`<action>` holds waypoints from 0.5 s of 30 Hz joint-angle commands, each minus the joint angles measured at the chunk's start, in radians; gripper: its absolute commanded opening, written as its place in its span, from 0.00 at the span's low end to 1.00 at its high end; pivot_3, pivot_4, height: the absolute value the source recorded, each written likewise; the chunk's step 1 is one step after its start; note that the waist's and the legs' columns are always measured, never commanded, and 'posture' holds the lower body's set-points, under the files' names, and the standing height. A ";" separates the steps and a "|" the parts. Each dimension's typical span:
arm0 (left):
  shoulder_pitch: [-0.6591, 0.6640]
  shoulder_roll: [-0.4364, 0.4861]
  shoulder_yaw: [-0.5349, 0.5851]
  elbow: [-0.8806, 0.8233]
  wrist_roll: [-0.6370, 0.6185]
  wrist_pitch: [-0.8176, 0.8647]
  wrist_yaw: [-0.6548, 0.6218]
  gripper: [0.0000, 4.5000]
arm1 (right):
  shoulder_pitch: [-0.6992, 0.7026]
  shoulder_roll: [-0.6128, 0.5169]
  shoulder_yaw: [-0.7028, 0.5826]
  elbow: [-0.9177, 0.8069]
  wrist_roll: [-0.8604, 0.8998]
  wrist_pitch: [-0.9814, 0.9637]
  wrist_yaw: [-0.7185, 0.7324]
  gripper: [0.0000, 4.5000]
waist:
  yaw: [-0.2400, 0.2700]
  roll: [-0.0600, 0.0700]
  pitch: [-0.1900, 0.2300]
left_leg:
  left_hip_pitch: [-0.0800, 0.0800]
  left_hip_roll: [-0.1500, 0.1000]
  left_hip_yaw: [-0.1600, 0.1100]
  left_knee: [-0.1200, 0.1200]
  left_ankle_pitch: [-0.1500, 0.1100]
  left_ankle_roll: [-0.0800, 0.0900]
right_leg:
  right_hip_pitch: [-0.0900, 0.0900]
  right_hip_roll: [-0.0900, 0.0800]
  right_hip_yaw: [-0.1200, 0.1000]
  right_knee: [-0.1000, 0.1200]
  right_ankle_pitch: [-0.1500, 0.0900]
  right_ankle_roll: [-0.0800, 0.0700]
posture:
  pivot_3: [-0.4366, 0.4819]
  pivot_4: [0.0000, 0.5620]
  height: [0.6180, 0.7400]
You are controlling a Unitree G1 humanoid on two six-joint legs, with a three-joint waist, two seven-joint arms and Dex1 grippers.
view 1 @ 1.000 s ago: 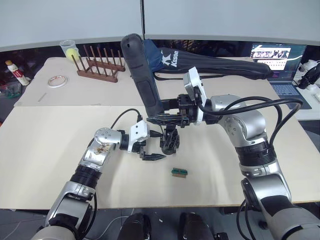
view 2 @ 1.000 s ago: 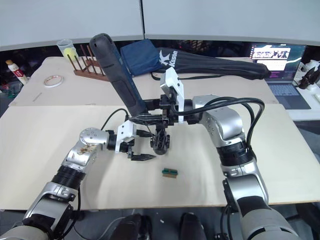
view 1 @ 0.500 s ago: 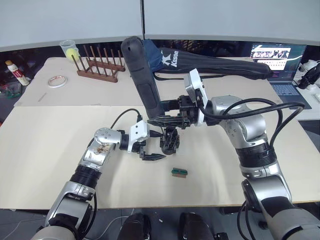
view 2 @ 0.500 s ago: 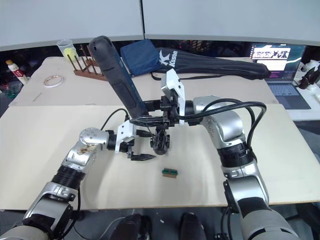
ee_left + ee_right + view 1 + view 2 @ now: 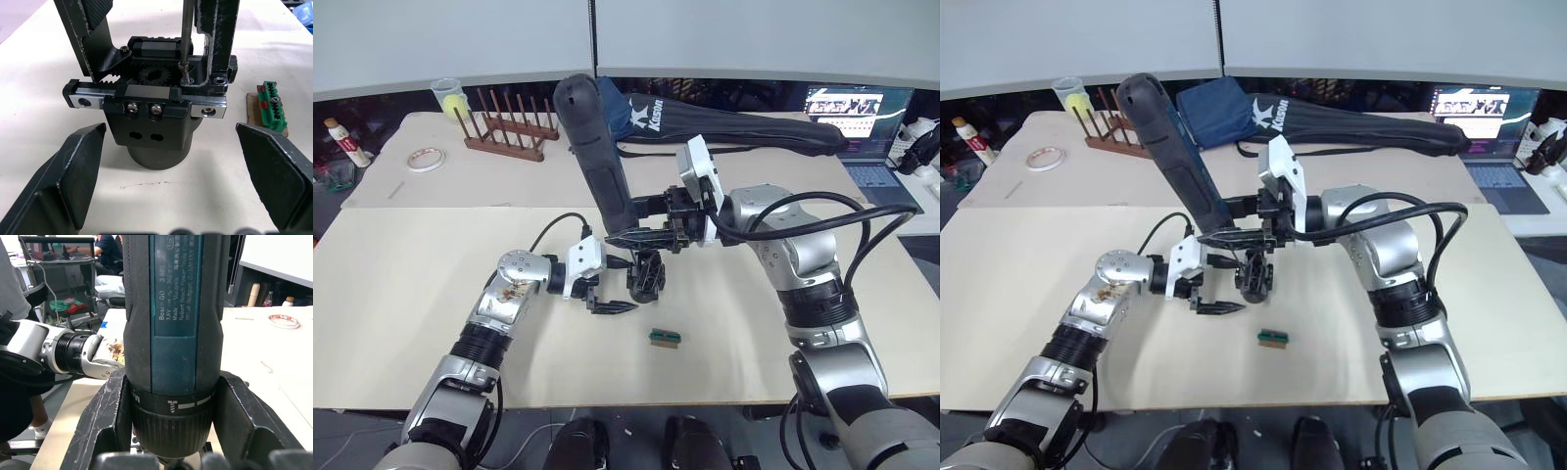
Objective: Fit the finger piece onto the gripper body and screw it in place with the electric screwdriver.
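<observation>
The right claw (image 5: pixel 651 235) is clamped around the electric screwdriver (image 5: pixel 592 147), whose body leans up and away while its thin bit (image 5: pixel 185 36) comes down onto a screw on the gripper body (image 5: pixel 154 115). Over the last second the tool's top has swung slightly and the right wrist has crept sideways — the bit stays at the same screw, so this reads as driving or fine alignment, not a new step. The gripper body stands on the surface (image 5: pixel 411 294) between the arms. The left claw (image 5: pixel 607 305) sits just in front of it, fingers (image 5: pixel 58 171) spread wide and holding nothing. The finger piece (image 5: pixel 215 44) appears already mounted beside the bit. A green block (image 5: pixel 665 338) lies nearby, apart.
</observation>
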 commanded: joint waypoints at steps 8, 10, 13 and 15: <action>-0.010 0.004 0.009 -0.019 -0.015 -0.004 -0.004 1.00 | 0.012 -0.023 -0.024 -0.053 0.012 -0.027 0.008 0.42 | 0.001 0.000 0.000 | 0.000 0.000 0.000 0.000 0.000 0.000 | 0.000 0.000 0.000 0.000 0.000 0.000 | 0.48 0.27 1.00; -0.011 0.004 0.008 -0.017 -0.013 -0.005 -0.004 1.00 | 0.016 -0.024 -0.025 -0.060 0.014 -0.023 0.005 0.42 | 0.001 0.000 0.000 | 0.000 0.000 0.000 0.000 0.000 0.000 | 0.000 0.000 0.000 0.000 0.000 0.000 | 0.48 0.27 1.00; -0.015 -0.001 0.006 -0.002 -0.008 -0.007 0.002 1.00 | 0.023 -0.019 -0.027 -0.072 0.019 -0.020 -0.005 0.42 | 0.001 0.000 0.000 | 0.000 0.000 0.000 0.000 0.000 0.000 | 0.000 0.000 0.000 0.000 0.000 0.000 | 0.48 0.27 1.00; -0.023 -0.009 0.005 0.020 -0.003 -0.009 0.011 1.00 | 0.034 -0.016 -0.030 -0.083 0.020 -0.018 -0.017 0.42 | 0.001 0.000 0.000 | 0.000 0.000 0.000 0.000 0.000 0.000 | 0.000 0.000 0.000 0.000 0.000 0.000 | 0.48 0.27 1.00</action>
